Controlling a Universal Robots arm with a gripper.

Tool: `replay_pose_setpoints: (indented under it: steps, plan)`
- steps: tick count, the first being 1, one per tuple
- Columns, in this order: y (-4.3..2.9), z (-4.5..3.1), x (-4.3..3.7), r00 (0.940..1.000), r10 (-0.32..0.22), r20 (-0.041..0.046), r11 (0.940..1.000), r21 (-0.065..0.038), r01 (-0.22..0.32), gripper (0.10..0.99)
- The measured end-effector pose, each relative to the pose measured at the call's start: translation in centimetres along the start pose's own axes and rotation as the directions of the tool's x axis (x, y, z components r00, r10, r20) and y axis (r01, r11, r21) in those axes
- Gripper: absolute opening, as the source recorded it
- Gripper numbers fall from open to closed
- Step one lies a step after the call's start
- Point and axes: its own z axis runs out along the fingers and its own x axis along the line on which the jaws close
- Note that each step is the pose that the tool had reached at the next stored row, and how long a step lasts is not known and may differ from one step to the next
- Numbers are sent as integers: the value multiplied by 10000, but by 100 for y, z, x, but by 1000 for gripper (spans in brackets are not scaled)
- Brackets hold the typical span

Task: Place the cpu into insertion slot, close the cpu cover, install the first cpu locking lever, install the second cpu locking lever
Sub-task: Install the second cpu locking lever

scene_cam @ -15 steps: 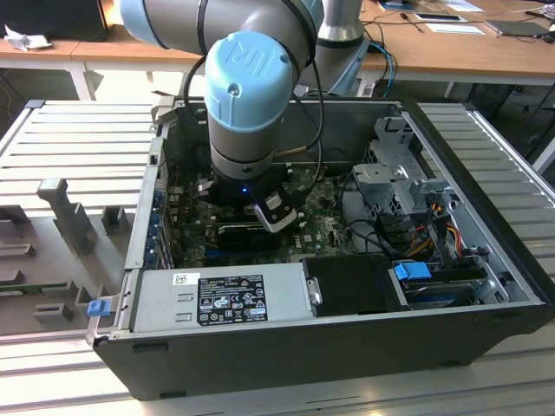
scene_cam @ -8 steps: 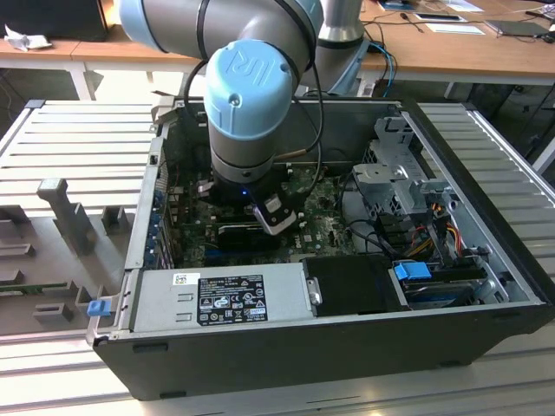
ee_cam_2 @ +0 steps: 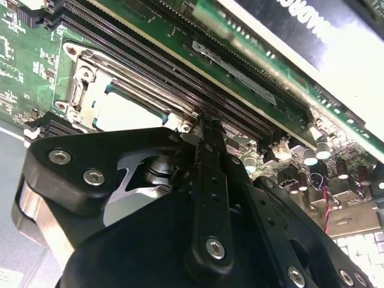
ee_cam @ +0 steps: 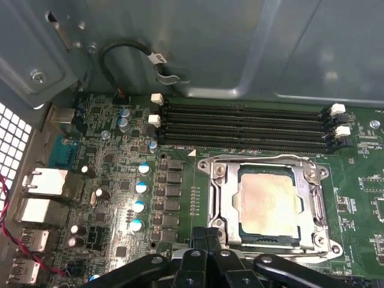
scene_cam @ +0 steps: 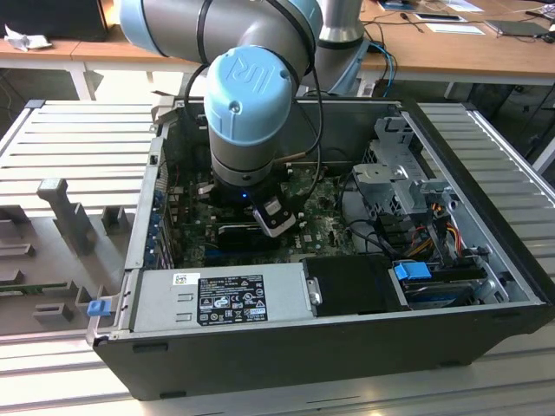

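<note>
One gripper (ee_cam: 207, 249) hangs low over the green motherboard (ee_cam: 180, 198) inside the open computer case (scene_cam: 347, 347), its black fingers (ee_cam: 215, 240) drawn together with nothing between them, tips just beside the socket's near edge. Just beyond them the cpu (ee_cam: 268, 201) lies flat, silver top up, in the insertion slot (ee_cam: 231, 234), with the cpu cover (ee_cam: 222, 198) folded down around it as a frame. Its top carries faint print, too dim to read. Being square, it has no long axis; its edges run parallel to the memory slots (ee_cam: 240, 126).

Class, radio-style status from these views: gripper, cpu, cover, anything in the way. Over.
Gripper low at the socket's edge, fingers together, holding nothing. Cpu seated in insertion slot; cpu cover down around it. Nothing lying on the cpu. Over.
</note>
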Motion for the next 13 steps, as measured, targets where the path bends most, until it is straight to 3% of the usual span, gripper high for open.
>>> replay_pose_setpoints:
  steps: [6, 13]
  plan:
    - [6, -14, 0, 10000, -2, 7, 10000, -89, 2, 106]
    - [77, -175, -1, 10000, -2, 5, 10000, -88, 2, 106]
